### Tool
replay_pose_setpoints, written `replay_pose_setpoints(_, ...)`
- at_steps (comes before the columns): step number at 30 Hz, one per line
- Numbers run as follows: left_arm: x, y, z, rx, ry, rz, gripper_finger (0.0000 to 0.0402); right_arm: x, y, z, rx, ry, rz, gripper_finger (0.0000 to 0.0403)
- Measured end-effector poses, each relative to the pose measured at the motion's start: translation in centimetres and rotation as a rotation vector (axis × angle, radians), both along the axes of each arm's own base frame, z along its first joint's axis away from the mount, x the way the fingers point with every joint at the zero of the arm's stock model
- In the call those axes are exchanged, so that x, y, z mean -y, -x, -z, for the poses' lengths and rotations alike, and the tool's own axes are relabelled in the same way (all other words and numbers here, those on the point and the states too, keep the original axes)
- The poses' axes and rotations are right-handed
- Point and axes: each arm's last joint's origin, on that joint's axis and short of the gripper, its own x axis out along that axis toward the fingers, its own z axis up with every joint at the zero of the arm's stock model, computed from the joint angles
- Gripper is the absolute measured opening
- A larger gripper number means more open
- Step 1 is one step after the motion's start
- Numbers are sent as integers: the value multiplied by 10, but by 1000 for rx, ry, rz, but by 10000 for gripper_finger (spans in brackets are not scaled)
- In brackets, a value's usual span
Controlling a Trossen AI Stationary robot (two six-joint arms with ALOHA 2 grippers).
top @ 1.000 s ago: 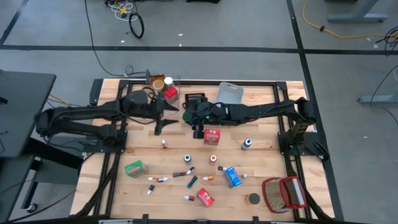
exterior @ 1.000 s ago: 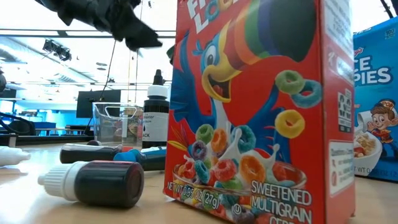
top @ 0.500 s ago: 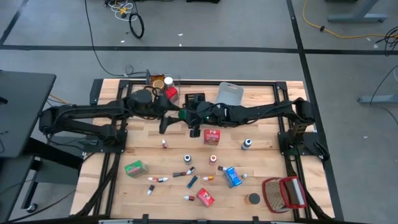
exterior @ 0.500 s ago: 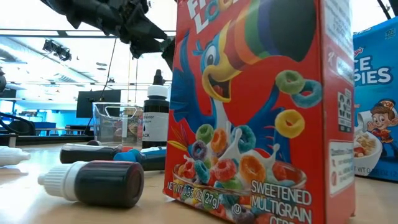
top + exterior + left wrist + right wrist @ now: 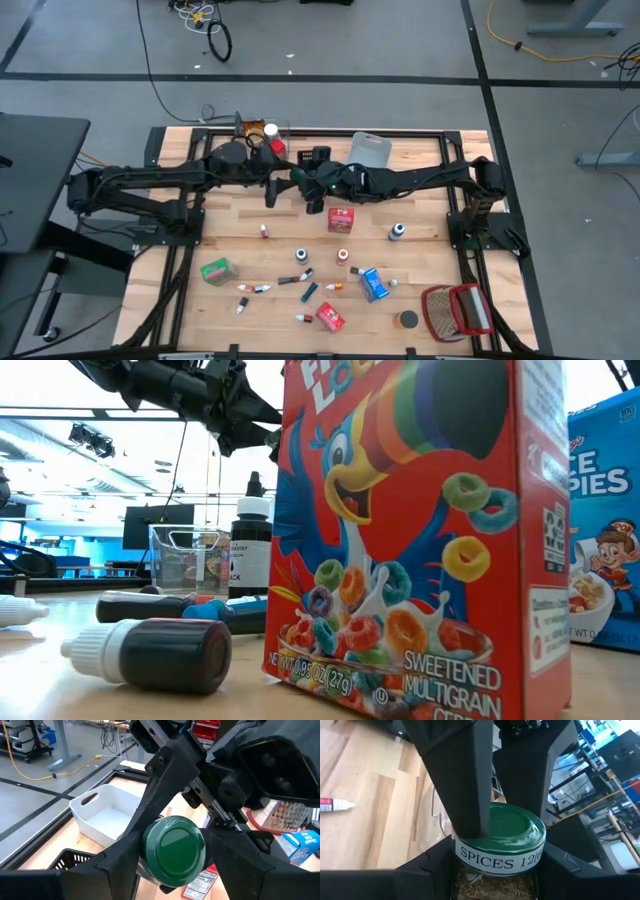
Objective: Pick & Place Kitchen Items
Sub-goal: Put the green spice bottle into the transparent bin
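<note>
Above the middle of the desk (image 5: 180,290), toward its back edge, the two arms meet around one spice jar (image 5: 172,851) with a green lid. It looks like a handover in mid-air. The right hand (image 5: 492,865) pinches the jar by its sides, just under the label band. The left hand (image 5: 172,870) faces it from the other side, its fingers (image 5: 125,855) spread to either side of the lid; whether they already press on the jar cannot be told.

The main risk is a drop. If the right hand lets go before the left has a firm hold, the jar would fall toward the red box (image 5: 341,219) just below, or onto the bare wood, and could roll among the small tubes (image 5: 255,288) and bottles (image 5: 398,232) farther forward. A smooth round lid gives little to grip, so a hold taken on it alone may slip or tilt the jar.

A second risk is the hands fouling each other: their fingers are interleaved close together around the jar, and any sideways drift could jam one against the other or twist the jar out of both.

The black crate (image 5: 70,859) and the white bin (image 5: 107,815) sit near behind, close enough for an arm to clip on the way out.
</note>
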Motion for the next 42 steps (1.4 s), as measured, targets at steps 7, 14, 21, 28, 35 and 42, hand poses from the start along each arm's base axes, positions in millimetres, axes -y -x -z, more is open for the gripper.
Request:
replay_pose_setpoints(7,-1,0,1,-23,-79,-38,254,-11,1,1,-57,128,34,211)
replay_pose_setpoints(14,-3,-1,0,-21,-96,-77,298,-12,1,0,-85,184,30,210)
replay_pose_setpoints(21,-7,-13,5,35,-76,-107,327,-14,1,-7,-200,485,56,210)
replay_pose_setpoints(28,-11,-19,3,95,-119,-213,327,-11,3,-12,-257,601,165,210)
replay_pose_setpoints(35,-11,-19,-4,168,-131,-212,327,-11,1,-14,-219,590,115,210)
replay_pose_setpoints(42,-12,-19,-4,159,-130,-236,314,-11,-2,-19,-160,590,96,210)
